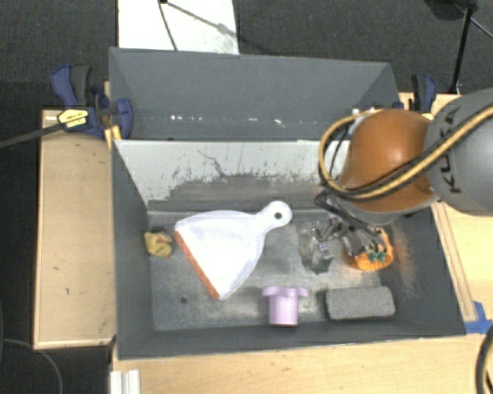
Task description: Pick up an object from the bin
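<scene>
My gripper (pixel 317 253) hangs low over the right middle of the bin floor, just right of the white dustpan's handle. The white dustpan (pixel 223 249) with an orange edge lies in the middle of the bin. An orange toy with green bits (pixel 370 256) lies right beside the gripper, on its right. A grey rectangular block (pixel 359 303) sits in front of the gripper near the front wall. A lilac spool-shaped cup (pixel 283 304) lies left of the block.
A small yellowish lump (pixel 158 244) rests at the left side of the bin floor. The arm with its orange cover and cables reaches in from the right and hides the right rear of the bin floor.
</scene>
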Available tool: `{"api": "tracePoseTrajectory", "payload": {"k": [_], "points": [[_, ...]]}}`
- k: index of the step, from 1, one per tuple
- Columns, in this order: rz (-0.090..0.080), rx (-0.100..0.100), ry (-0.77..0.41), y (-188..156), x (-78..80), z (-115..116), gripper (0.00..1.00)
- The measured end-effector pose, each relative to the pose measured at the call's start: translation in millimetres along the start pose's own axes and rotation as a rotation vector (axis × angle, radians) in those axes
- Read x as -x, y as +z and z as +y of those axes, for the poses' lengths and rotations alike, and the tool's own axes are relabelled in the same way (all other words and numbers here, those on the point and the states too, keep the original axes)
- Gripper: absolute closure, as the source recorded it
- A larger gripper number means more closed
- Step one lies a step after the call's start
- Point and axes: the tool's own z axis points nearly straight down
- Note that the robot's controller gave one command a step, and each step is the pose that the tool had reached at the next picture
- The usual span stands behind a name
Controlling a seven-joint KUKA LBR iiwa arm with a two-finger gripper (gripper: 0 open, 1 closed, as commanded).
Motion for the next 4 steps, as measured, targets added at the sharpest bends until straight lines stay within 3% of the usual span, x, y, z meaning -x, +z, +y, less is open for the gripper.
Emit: {"api": "tracePoseTrajectory", "payload": {"k": [1,2,3,4], "points": [[-0.002,-0.004,0.082,-13.2,-27.8,-0.9,1.00],[-0.004,0.000,0.109,-12.6,-19.3,26.5,1.00],[-0.002,0.001,-0.171,-28.8,-34.0,25.9,1.00],[-0.004,0.000,-0.112,-31.2,-41.5,7.3,1.00]]}}
